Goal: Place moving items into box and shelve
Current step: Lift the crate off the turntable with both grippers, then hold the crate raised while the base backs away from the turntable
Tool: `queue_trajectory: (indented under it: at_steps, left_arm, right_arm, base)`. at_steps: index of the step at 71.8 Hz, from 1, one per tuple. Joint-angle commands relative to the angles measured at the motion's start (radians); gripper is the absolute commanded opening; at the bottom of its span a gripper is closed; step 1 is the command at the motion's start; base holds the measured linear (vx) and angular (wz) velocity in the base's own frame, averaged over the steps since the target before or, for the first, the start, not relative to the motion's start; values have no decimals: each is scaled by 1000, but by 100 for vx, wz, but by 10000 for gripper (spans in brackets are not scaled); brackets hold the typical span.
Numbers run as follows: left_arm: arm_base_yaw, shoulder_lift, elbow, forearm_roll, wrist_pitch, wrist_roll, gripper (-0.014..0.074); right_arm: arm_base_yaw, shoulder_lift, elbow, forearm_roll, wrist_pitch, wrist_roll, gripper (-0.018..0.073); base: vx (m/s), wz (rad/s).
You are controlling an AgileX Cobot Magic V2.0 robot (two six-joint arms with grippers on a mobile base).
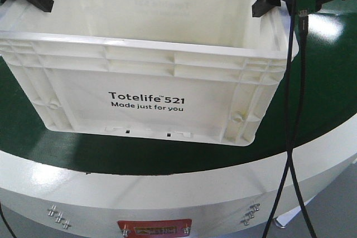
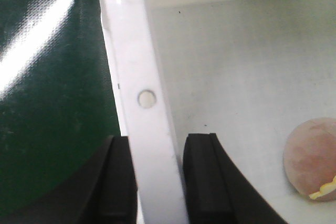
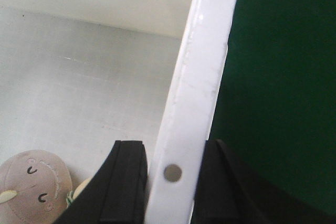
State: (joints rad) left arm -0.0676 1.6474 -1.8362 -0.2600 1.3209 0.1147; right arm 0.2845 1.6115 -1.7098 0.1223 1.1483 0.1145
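Clamping opposite rims of the box (image 1: pixel 146 62), left gripper (image 2: pixel 157 182) and right gripper (image 3: pixel 173 182) jaws sit nearly closed. Inside: plush toy (image 3: pixel 32 188).

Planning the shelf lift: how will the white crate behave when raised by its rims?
Probably stiff: the crate has ribbed walls. Likely light; only a soft toy shows inside. The left gripper and right gripper pinch smooth thin rims, so it might slip or tilt.
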Motion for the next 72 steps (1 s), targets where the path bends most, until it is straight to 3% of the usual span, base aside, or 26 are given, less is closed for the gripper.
queue_trajectory:
  at_steps: [1,72]
  left_arm:
    - [-9,-63,-45,-147,-97,13,-20]
    - [-8,-61,-45,-147,-101,13,-17]
  right_arm:
    - [10,-65,-39,112,-112,-48,-12]
    - [10,-64,-38,111,-101,-43,-12]
  base:
    - [0,0]
    - [0,0]
